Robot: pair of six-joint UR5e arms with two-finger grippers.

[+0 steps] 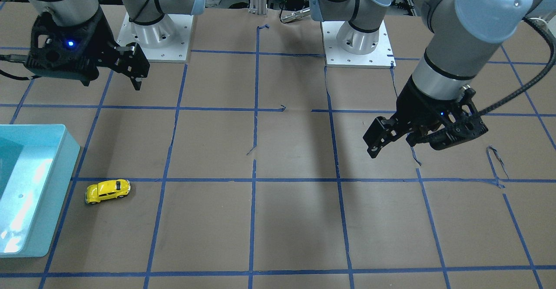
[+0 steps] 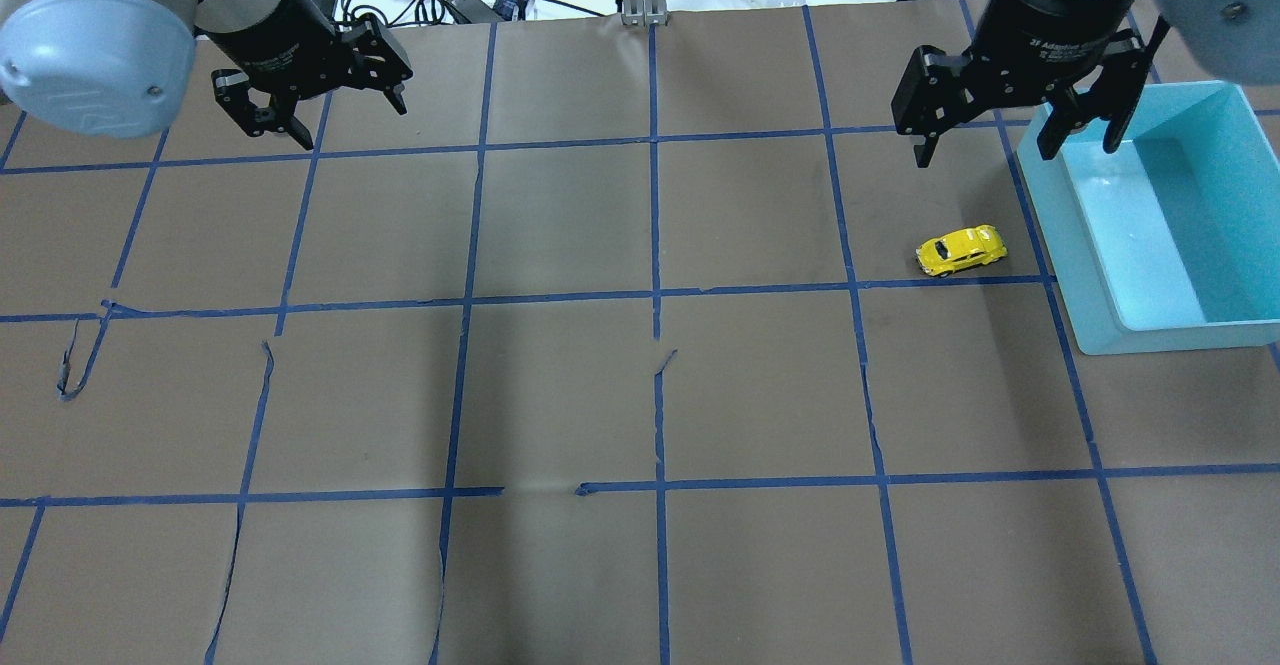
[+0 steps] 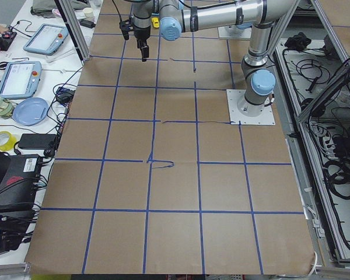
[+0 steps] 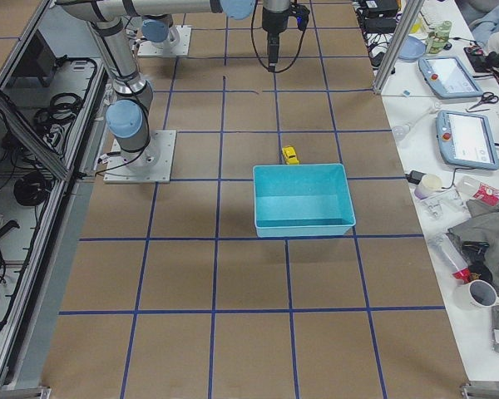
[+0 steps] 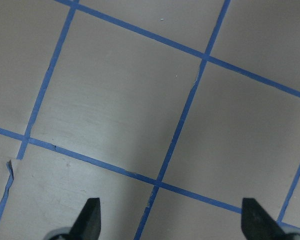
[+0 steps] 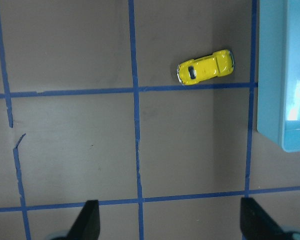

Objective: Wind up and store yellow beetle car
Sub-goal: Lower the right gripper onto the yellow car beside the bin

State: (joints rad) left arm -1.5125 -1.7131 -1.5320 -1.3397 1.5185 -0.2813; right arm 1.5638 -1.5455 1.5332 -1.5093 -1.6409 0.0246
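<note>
The yellow beetle car (image 2: 962,250) stands on its wheels on the brown table, just left of a light-blue bin (image 2: 1046,207). It also shows in the front view (image 1: 107,191), the right wrist view (image 6: 206,67) and the exterior right view (image 4: 290,155). My right gripper (image 2: 990,150) hangs open and empty above the table, beyond the car and beside the bin's far corner. Its fingertips (image 6: 90,222) frame the bottom of the right wrist view. My left gripper (image 2: 345,117) is open and empty, high over the far left of the table, far from the car.
The bin (image 1: 65,158) looks empty and sits on the table's right side by the car. Blue tape lines (image 2: 655,295) form a grid on the brown paper, torn in places. Both arm bases (image 1: 156,41) stand at the robot's side of the table.
</note>
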